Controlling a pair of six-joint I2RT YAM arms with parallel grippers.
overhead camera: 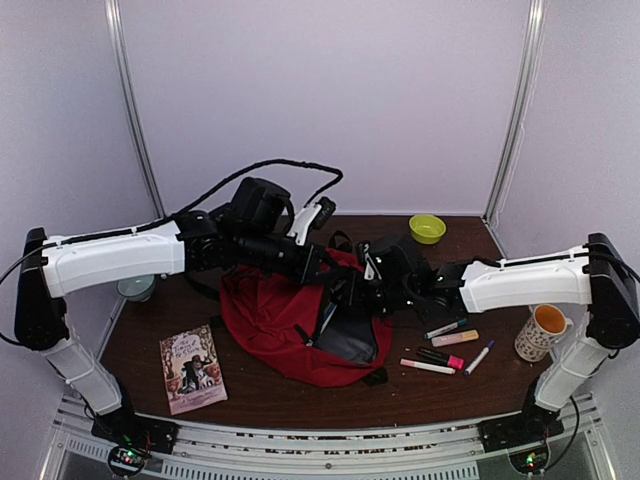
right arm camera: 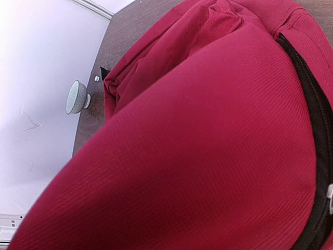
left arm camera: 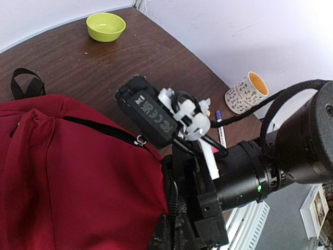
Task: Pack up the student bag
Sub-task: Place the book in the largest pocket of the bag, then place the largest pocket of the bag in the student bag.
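Note:
The student bag [overhead camera: 280,322] is a dark-red backpack lying in the middle of the table, its main zipper open on a grey inside [overhead camera: 350,340]. My left gripper [overhead camera: 335,285] is at the bag's open rim. In the left wrist view its dark fingers [left arm camera: 169,232] are shut on the bag's [left arm camera: 78,177] zipper edge. My right gripper [overhead camera: 378,285] meets the same rim from the right. In the right wrist view red fabric [right arm camera: 197,140] fills the frame and hides its fingers.
A paperback book [overhead camera: 193,368] lies front left. Several markers and pens [overhead camera: 445,345] lie right of the bag, beside a patterned mug [overhead camera: 541,332]. A green bowl [overhead camera: 427,228] sits back right and a grey bowl [overhead camera: 135,287] far left.

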